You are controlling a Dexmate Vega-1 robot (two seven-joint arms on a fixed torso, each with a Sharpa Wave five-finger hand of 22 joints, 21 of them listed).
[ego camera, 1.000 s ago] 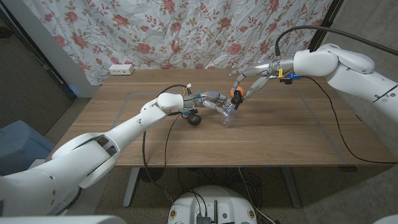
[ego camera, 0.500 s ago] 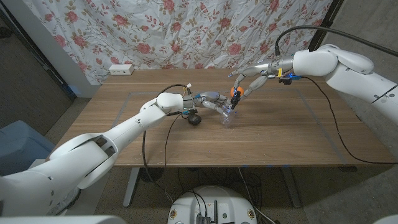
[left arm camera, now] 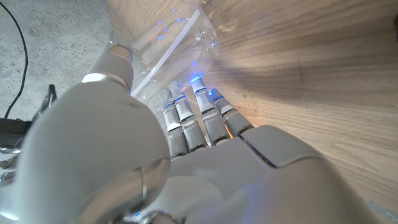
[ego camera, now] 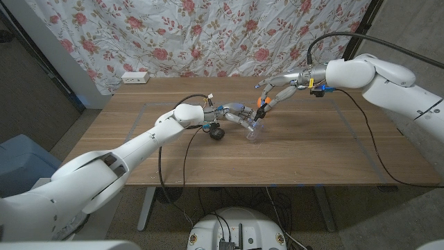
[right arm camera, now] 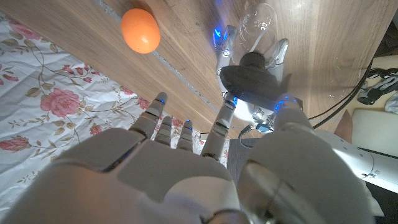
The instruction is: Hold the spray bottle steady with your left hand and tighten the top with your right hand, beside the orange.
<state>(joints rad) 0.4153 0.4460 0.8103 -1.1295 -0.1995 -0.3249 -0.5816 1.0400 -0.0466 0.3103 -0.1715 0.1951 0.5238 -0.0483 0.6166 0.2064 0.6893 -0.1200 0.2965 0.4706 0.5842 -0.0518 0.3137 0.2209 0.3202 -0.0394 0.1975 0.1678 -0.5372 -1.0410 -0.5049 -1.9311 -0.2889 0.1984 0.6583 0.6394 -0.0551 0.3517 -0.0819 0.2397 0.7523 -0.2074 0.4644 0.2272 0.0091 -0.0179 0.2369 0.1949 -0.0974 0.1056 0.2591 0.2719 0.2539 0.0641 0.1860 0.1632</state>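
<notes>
A clear spray bottle [ego camera: 254,130] with a black top [right arm camera: 252,78] stands mid-table. My left hand [ego camera: 237,114] grips its body from the left, and the fingers [left arm camera: 186,124] wrap the clear plastic [left arm camera: 180,37]. My right hand [ego camera: 276,94] hovers over the top from the far right, fingers [right arm camera: 217,121] spread and pointing down at it. Their tips lie right at the cap's edge, and I cannot tell whether they touch. The orange [right arm camera: 140,30] lies on the table just behind the bottle, partly hidden by my right fingers in the head view [ego camera: 259,101].
A white power strip [ego camera: 135,78] lies at the table's [ego camera: 208,163] far left edge, below the floral curtain. A dark round part [ego camera: 217,132] hangs under my left wrist. A black cable [ego camera: 368,132] from the right arm trails across the table's right side.
My right hand has closed a little at the bottle's top. The left hand and the bottle stay where they were.
</notes>
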